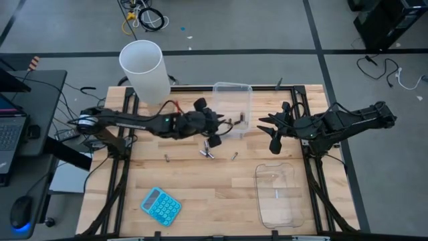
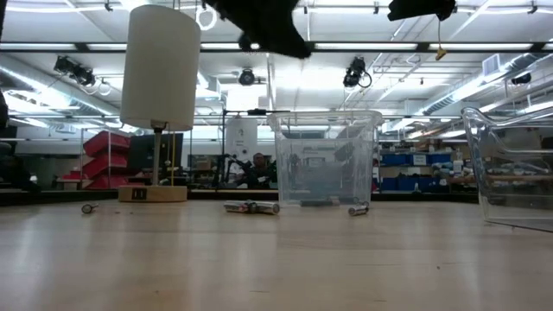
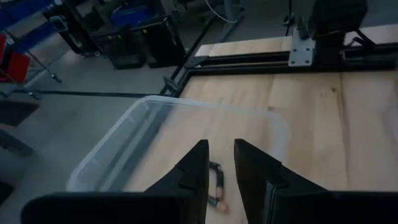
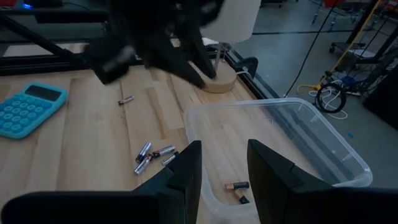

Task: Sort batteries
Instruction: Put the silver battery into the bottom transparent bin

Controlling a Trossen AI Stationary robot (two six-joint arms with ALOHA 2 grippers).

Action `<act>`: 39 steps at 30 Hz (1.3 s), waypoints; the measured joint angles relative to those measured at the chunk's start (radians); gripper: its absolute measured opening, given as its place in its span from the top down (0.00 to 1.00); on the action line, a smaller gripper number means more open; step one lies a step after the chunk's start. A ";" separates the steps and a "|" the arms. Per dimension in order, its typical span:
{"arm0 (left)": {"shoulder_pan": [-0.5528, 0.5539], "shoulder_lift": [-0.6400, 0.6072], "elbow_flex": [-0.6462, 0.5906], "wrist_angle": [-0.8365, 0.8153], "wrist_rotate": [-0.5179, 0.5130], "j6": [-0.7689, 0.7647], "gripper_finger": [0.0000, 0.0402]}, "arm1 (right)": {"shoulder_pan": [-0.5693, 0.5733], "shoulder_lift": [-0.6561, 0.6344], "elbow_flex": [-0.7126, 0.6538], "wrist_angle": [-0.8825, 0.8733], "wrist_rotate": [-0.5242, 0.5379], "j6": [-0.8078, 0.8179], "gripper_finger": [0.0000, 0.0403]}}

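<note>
Left gripper (image 3: 219, 163), jaws narrowly parted and empty, hangs over a clear tub (image 3: 155, 124); wrist cameras reveal batteries (image 3: 217, 186) beneath them. Right gripper (image 4: 222, 163) waits, jaws parted.

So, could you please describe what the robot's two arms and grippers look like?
Both arms are dark, nearly black, jointed links. The left arm carries a small green light and a red cable near its wrist. The right arm shows a small green light too. Each gripper has two flat, wedge-shaped dark fingers.

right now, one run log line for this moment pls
task: sort batteries | left gripper: open over far tub, empty | right gripper: open, waiting beside it | loose batteries on table
</note>
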 joint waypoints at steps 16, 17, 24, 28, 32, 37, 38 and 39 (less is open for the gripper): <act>-0.314 -0.187 0.002 -0.736 -0.076 -0.214 0.80 | 0.001 0.000 0.000 0.007 -0.001 0.012 0.71; -0.335 -0.187 0.001 -0.788 -0.075 -0.236 0.80 | 0.002 0.000 0.000 0.011 -0.007 0.001 0.71; -0.437 -0.187 -0.061 -0.929 -0.085 -0.400 0.80 | 0.027 0.017 0.000 0.165 -0.116 -0.154 0.71; -0.490 -0.187 -0.112 -0.923 -0.135 -0.449 0.80 | 0.038 0.059 0.000 0.250 -0.126 -0.194 0.71; -0.531 -0.187 -0.164 -0.926 -0.236 -0.490 0.80 | 0.049 0.123 0.009 0.313 -0.126 -0.198 0.71; -0.563 -0.186 -0.224 -0.919 -0.297 -0.537 0.80 | 0.053 0.233 0.082 0.328 -0.126 -0.197 0.71; -0.566 -0.186 -0.237 -0.914 -0.310 -0.553 0.80 | 0.053 0.257 0.100 0.327 -0.126 -0.198 0.71; -0.568 -0.186 -0.249 -0.909 -0.321 -0.574 0.80 | 0.053 0.281 0.119 0.323 -0.126 -0.203 0.71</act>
